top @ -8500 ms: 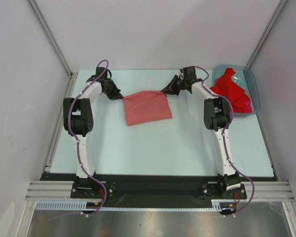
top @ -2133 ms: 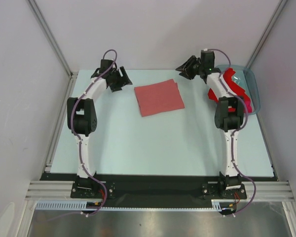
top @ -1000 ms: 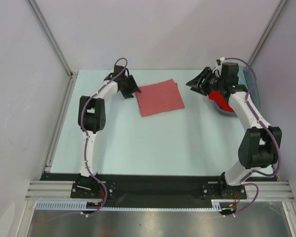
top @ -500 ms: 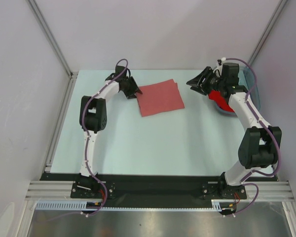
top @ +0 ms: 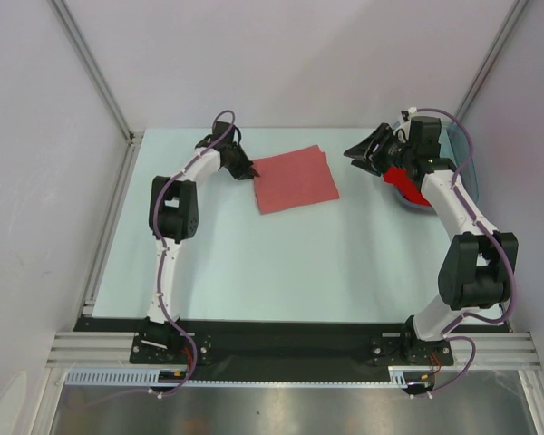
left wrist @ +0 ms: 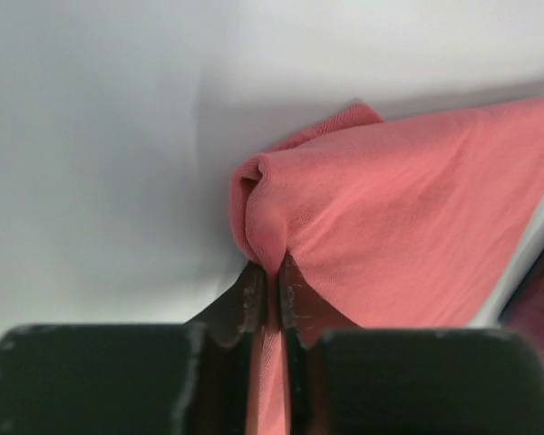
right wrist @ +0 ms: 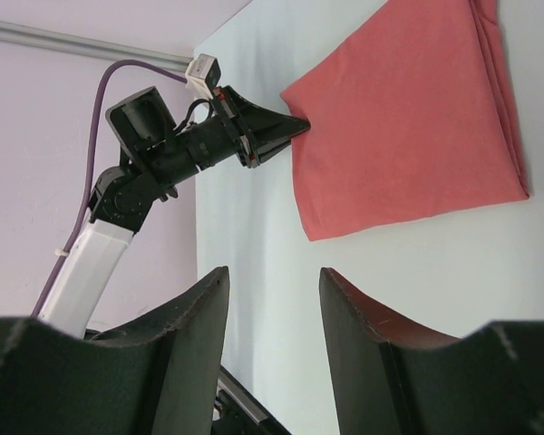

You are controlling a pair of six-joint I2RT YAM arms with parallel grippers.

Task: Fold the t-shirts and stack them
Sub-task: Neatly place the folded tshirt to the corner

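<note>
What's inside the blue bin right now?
Bright red cloth shows in the bin; the right arm covers most of it, so how many shirts are left cannot be seen.

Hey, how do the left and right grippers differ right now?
The left gripper is pinched shut on a corner of the folded salmon t-shirt; the right gripper stands open, holding nothing. The left gripper touches the cloth at table level; the right gripper hangs apart from it, nearer the bin. Both are black.
</note>
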